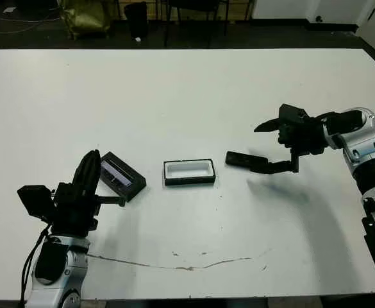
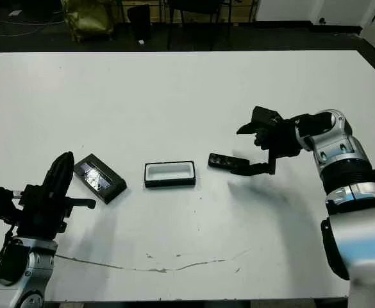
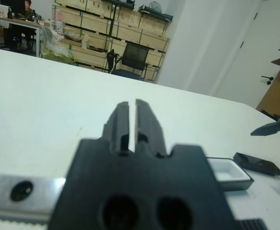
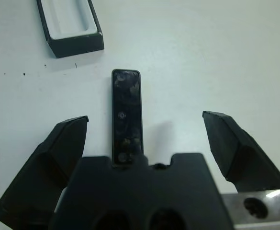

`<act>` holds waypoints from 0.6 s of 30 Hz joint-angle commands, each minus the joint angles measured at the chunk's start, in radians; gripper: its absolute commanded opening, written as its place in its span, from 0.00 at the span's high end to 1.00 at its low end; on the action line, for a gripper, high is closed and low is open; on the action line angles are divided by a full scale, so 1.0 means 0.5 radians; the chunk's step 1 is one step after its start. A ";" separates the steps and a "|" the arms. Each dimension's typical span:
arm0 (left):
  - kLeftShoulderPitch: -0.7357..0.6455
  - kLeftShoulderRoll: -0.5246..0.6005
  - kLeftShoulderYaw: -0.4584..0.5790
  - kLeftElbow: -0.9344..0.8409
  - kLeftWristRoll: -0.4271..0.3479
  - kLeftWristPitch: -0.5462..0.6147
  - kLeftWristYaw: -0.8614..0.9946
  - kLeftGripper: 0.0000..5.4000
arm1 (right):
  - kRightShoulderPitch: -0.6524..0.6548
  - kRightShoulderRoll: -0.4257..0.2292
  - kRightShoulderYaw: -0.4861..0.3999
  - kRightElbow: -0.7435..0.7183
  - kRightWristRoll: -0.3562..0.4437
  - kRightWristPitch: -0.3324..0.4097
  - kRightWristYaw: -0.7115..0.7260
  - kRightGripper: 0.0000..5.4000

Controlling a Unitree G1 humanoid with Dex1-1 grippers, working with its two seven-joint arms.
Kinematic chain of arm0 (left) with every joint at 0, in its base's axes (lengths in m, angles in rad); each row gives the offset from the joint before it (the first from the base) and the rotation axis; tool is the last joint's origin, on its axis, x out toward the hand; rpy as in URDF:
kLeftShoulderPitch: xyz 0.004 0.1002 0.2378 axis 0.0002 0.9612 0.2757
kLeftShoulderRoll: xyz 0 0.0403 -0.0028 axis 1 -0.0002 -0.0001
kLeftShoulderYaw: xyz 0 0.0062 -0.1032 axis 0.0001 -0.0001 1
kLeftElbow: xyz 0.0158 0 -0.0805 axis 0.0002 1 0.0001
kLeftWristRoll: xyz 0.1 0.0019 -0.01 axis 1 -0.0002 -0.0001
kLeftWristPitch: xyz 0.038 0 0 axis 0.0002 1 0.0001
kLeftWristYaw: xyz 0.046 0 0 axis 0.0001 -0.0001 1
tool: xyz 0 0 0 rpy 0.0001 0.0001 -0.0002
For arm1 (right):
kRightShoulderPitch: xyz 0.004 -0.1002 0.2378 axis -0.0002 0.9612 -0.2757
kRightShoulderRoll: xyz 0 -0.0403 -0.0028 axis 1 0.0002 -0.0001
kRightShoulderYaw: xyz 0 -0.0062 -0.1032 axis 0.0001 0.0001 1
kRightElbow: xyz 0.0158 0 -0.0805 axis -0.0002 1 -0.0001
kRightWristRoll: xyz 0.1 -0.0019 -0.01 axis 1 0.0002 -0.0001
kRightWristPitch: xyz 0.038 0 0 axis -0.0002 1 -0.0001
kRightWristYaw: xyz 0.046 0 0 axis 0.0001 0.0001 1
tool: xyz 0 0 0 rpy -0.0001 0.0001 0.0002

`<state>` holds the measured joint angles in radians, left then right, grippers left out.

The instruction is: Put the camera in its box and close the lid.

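Note:
The box (image 1: 188, 172), a black tray with white lining, lies open at the table's middle. Right of it the slim black camera (image 1: 240, 158) lies flat on the table. My right gripper (image 1: 258, 146) is open and hovers at the camera's right end. In the right wrist view the camera (image 4: 126, 115) runs lengthwise between the spread fingers (image 4: 65, 143), touching neither, with the box (image 4: 70, 26) beyond it. The lid (image 1: 122, 176), black with a shiny window, lies left of the box. My left gripper (image 1: 92, 160) is shut and holds nothing, just left of the lid.
White table (image 1: 187, 96) with wide bare surface behind the objects. A thin dark scratch line (image 1: 193, 264) runs near the front edge. Chairs and shelving stand beyond the table's far edge.

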<state>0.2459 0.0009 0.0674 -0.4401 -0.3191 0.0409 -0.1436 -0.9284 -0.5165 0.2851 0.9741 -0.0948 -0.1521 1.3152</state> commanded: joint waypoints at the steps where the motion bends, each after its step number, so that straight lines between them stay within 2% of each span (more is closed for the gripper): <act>1: 0.016 0.030 0.012 0.025 -0.002 0.038 -0.005 1.00 | 0.050 0.030 0.001 0.049 -0.038 0.055 -0.055 0.00; 7: 0.018 0.040 0.014 0.030 0.015 0.019 -0.021 1.00 | 0.073 0.067 0.004 0.130 -0.054 -0.038 -0.082 0.00; 14: 0.033 0.035 0.010 0.012 0.036 0.029 0.001 1.00 | 0.087 0.103 0.004 0.192 -0.076 -0.004 -0.130 0.00; 18: 0.035 0.033 0.011 0.018 0.034 0.021 0.001 1.00 | 0.097 0.122 -0.012 0.219 -0.064 0.088 -0.141 0.11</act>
<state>0.2480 0.0054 0.0679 -0.4425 -0.3127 0.0437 -0.1454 -0.9130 -0.4643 0.2757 1.0639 -0.1090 -0.1383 1.2555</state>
